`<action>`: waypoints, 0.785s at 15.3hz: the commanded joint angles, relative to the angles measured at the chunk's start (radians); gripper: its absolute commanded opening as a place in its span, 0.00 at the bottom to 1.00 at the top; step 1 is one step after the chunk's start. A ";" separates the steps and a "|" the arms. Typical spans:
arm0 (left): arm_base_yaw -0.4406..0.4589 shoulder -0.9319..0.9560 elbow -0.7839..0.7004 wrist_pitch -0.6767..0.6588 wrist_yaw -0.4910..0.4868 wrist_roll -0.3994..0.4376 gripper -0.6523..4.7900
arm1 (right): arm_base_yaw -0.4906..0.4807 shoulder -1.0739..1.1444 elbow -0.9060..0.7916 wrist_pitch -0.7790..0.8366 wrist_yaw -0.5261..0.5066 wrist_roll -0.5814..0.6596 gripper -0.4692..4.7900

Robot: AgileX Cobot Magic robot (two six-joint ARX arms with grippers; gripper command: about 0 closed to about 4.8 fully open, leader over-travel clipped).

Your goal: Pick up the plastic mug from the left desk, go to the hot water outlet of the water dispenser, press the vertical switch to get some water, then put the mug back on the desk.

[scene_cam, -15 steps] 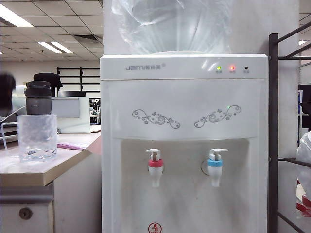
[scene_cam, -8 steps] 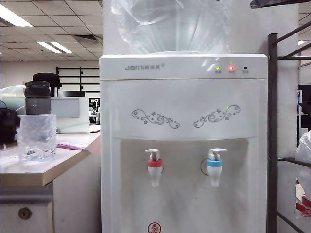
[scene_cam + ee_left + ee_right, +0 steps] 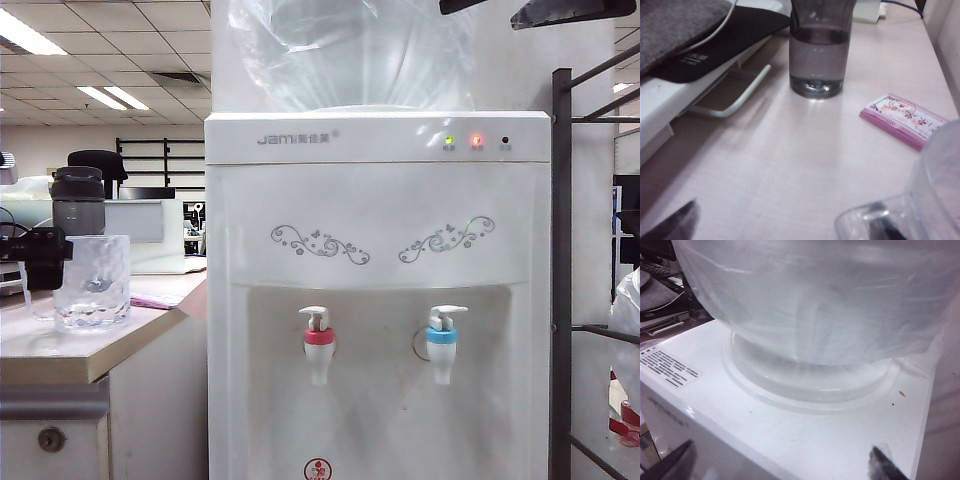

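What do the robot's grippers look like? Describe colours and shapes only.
The left gripper, at the clear frosted plastic mug on the cream-topped desk, has a black, blocky body and dark, tapered fingers. The right gripper, above the tall white water dispenser, shows similar dark, pointed fingers. No markings are visible, and the arms themselves are out of view.

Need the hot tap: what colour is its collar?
Red, clearest in the exterior view.
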 commanded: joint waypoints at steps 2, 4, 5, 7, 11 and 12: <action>0.001 -0.002 0.005 0.008 0.000 0.000 0.10 | 0.001 -0.001 0.004 0.016 0.003 -0.002 1.00; 0.001 -0.002 0.005 0.009 0.001 0.001 0.11 | 0.001 -0.001 0.004 0.016 0.003 -0.002 1.00; 0.001 -0.002 0.005 0.009 0.001 0.002 0.11 | 0.001 -0.001 0.004 0.016 0.003 -0.002 1.00; -0.002 -0.002 0.005 0.009 0.001 0.003 0.11 | 0.001 -0.001 0.004 0.017 0.003 -0.002 1.00; -0.002 -0.002 0.005 0.008 0.000 0.003 0.11 | 0.001 -0.001 0.003 0.016 0.003 -0.002 1.00; -0.002 -0.002 0.005 0.008 0.001 0.003 0.11 | 0.001 0.009 0.003 0.018 0.002 -0.001 1.00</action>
